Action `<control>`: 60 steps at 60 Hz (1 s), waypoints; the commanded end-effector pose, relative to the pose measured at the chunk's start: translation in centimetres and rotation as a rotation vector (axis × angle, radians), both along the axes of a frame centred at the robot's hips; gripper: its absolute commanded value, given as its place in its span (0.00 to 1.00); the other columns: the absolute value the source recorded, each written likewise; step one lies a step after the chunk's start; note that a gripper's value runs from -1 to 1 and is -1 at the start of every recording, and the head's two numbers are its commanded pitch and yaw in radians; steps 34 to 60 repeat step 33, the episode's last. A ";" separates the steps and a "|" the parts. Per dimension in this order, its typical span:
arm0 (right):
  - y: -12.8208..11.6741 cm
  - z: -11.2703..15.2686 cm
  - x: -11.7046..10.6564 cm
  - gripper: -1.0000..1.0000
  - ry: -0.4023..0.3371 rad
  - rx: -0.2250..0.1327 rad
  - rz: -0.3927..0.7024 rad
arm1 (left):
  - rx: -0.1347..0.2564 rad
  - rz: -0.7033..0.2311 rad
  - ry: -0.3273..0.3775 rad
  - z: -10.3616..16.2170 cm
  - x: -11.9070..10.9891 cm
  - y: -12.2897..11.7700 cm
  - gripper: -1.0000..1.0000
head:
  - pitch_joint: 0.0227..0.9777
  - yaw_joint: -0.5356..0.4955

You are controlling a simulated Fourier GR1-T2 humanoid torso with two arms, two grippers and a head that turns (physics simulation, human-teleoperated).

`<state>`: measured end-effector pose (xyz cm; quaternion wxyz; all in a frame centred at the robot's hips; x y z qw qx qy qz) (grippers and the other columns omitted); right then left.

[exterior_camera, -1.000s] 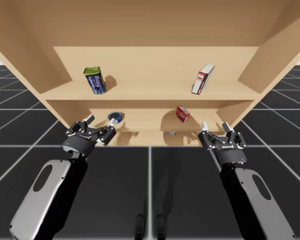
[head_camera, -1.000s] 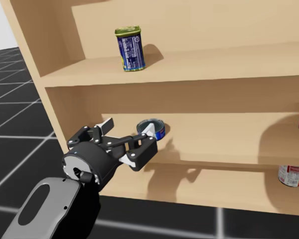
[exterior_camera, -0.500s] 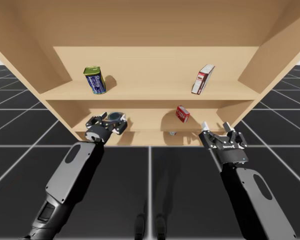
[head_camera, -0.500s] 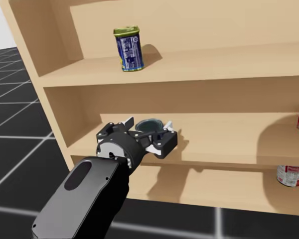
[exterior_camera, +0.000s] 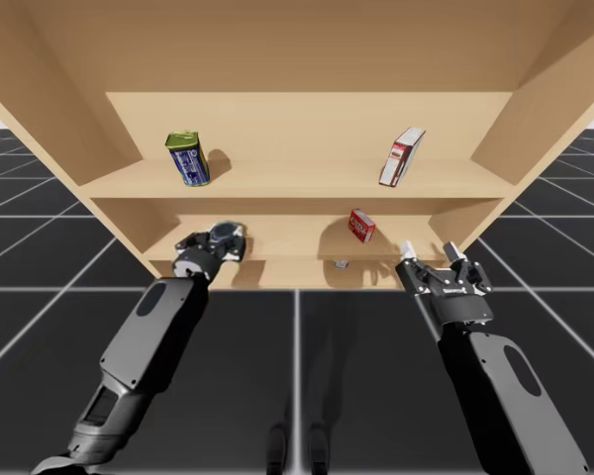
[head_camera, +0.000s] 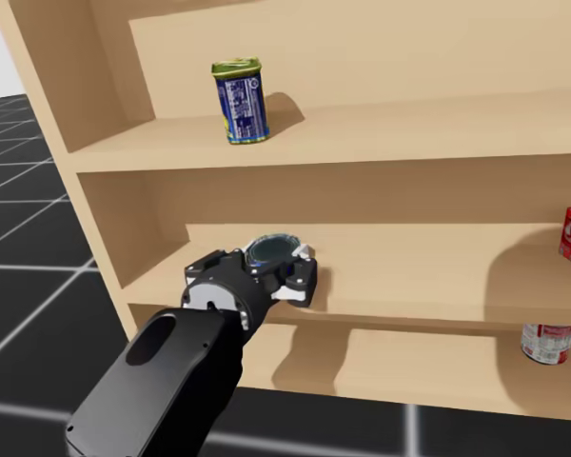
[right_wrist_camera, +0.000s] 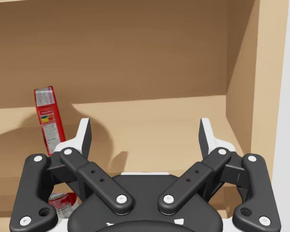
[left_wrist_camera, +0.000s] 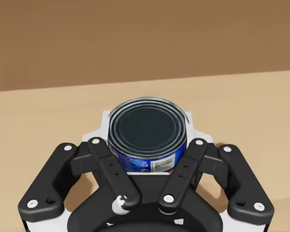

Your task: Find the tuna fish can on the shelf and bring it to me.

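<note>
my left gripper point(left_wrist_camera: 148, 120) is pinching the tuna can point(head_camera: 271, 250): in the left wrist view its white pads point(left_wrist_camera: 105, 121) press the can's sides from both flanks, with the dark lid showing between them. the can stands upright on the middle board of the shelf point(exterior_camera: 287, 237), near that board's left end and front edge. my right gripper point(right_wrist_camera: 145, 133) hangs with fingers spread wide, touching nothing, before the shelf's right end, a red box point(right_wrist_camera: 48, 118) beyond it. a second ago the left gripper was open, short of the board; half a second ago it straddled the can. my head has turned slightly. the can's blue label carries print too small to tell.
</note>
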<state>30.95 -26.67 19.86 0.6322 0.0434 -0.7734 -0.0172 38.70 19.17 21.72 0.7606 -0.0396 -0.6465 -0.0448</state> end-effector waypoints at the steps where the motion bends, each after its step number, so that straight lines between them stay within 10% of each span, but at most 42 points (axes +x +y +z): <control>1: -0.1 0.0 0.1 0.00 0.001 0.001 -0.001 | -0.001 -0.100 -0.042 1.7 -1.1 -0.6 0.98 | 0.53 0.78; 33: -0.2 -0.1 0.1 0.00 0.003 -0.011 -0.006 | 0.155 -0.175 -0.035 5.2 -11.6 3.3 1.00 | 0.52 0.77; 60: -0.2 -0.1 0.1 0.00 0.003 -0.011 -0.006 | 0.155 -0.175 -0.035 5.2 -11.6 3.3 1.00 | 0.52 0.77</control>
